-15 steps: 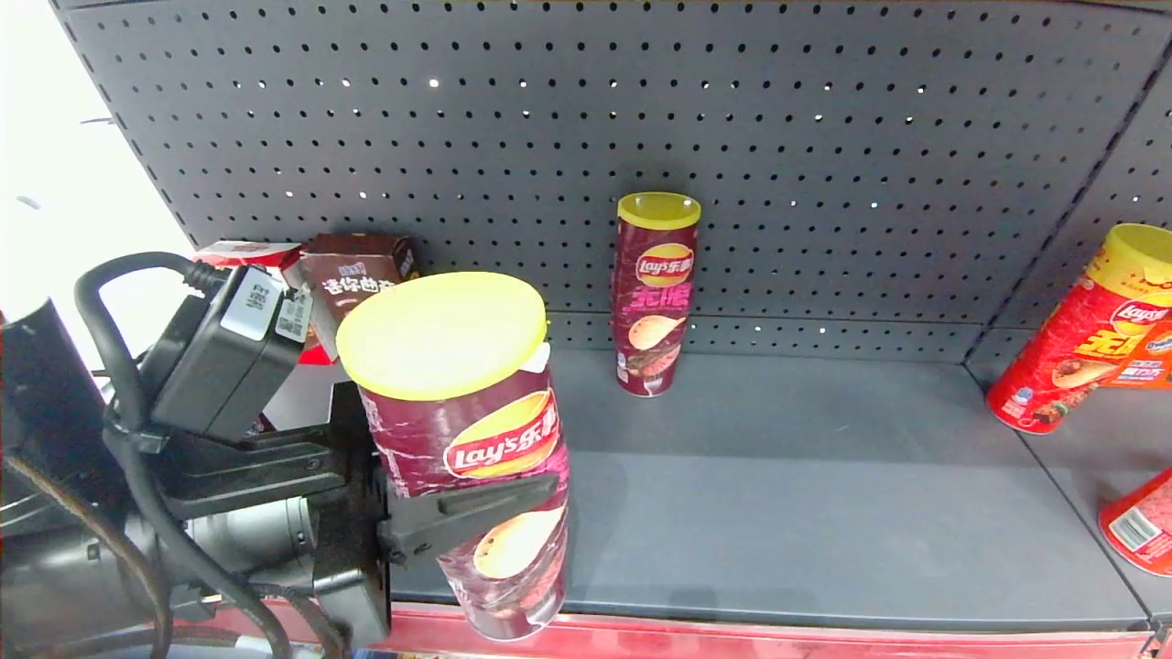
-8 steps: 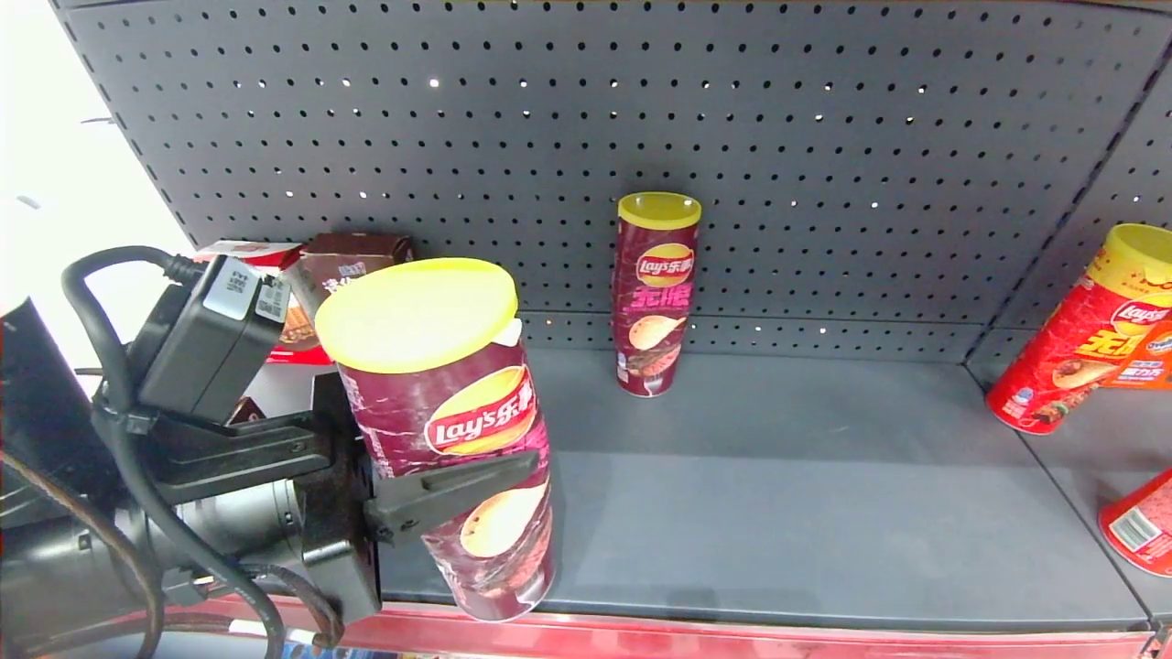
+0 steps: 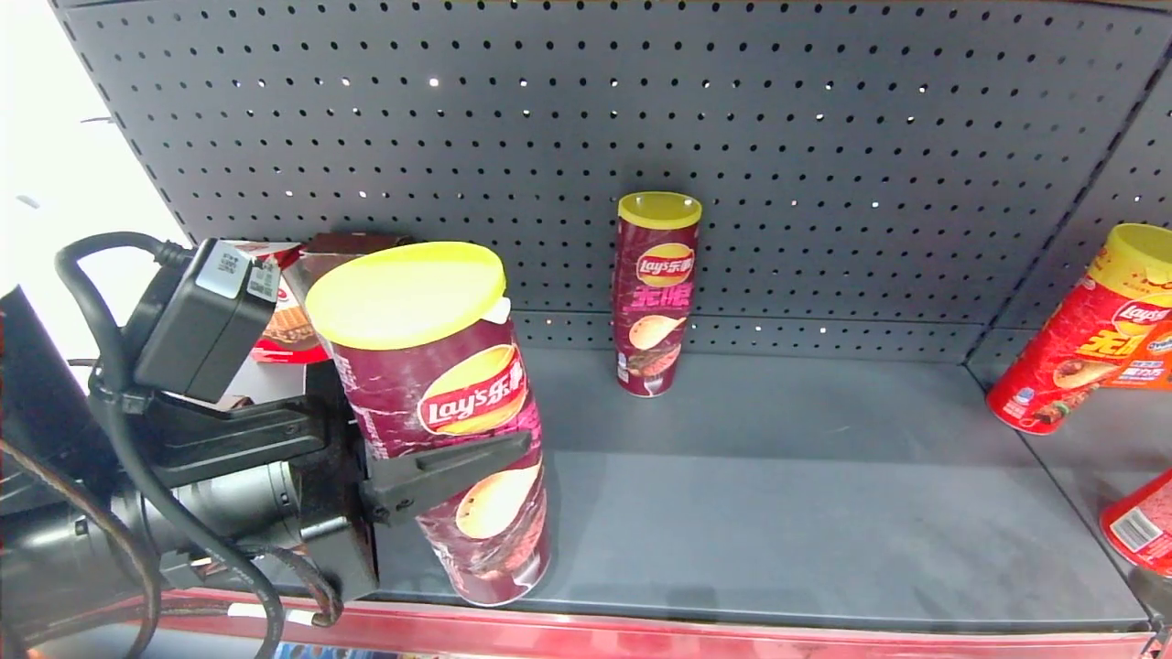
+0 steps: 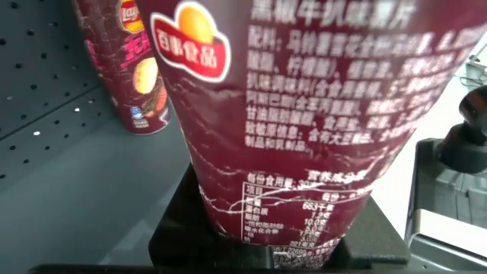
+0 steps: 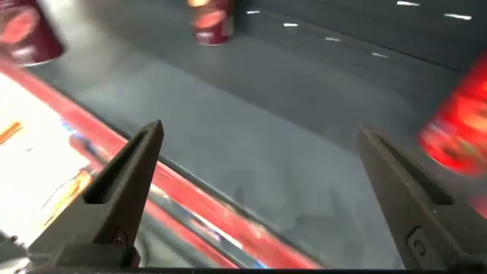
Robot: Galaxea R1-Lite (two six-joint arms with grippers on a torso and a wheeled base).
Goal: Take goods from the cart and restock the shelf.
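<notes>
Head view, left claw status?
>> Clamped round the middle of a maroon chip can, yellow lid up, slightly tilted. Base at the shelf front edge, about 8 o'clock; contact unclear.
And the right claw?
>> Wide open, holding nothing, over the shelf's front lip. Also a second maroon can upright at 12 o'clock by the pegboard; red can leaning at 3.

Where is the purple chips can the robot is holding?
In the head view, the held purple can is on the left, clamped in the left pincer at the shelf's front edge, nearer and left of the second purple can by the pegboard.
</notes>
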